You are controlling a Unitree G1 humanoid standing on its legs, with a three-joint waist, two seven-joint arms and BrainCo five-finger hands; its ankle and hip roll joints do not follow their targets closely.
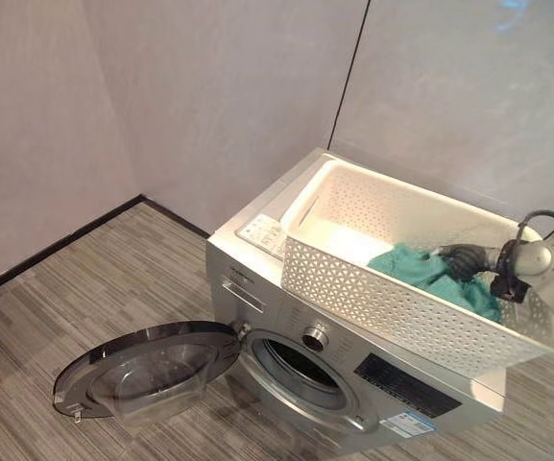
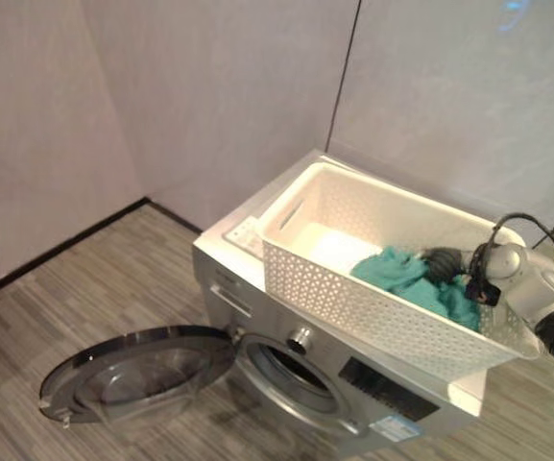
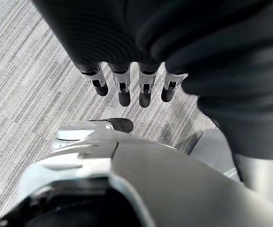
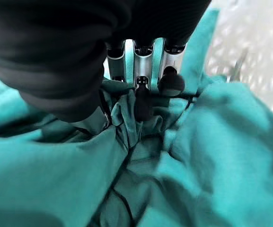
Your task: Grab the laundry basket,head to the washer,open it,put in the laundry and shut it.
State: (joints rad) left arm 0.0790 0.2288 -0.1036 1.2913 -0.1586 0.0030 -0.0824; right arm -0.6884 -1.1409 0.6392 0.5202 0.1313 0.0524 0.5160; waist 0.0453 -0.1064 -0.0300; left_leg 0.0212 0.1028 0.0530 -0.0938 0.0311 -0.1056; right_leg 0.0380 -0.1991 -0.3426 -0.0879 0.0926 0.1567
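Both eye views look down from head height at the washer (image 1: 353,384) with its open door (image 1: 147,370) and the white laundry basket (image 2: 373,279) on top, sharing nearly the same scene from slightly offset positions. The left wrist view looks along the left hand (image 3: 127,85) toward the striped floor (image 3: 22,94). The right wrist view sits very close behind the right hand (image 4: 143,71), facing teal cloth (image 4: 212,142) inside the basket.
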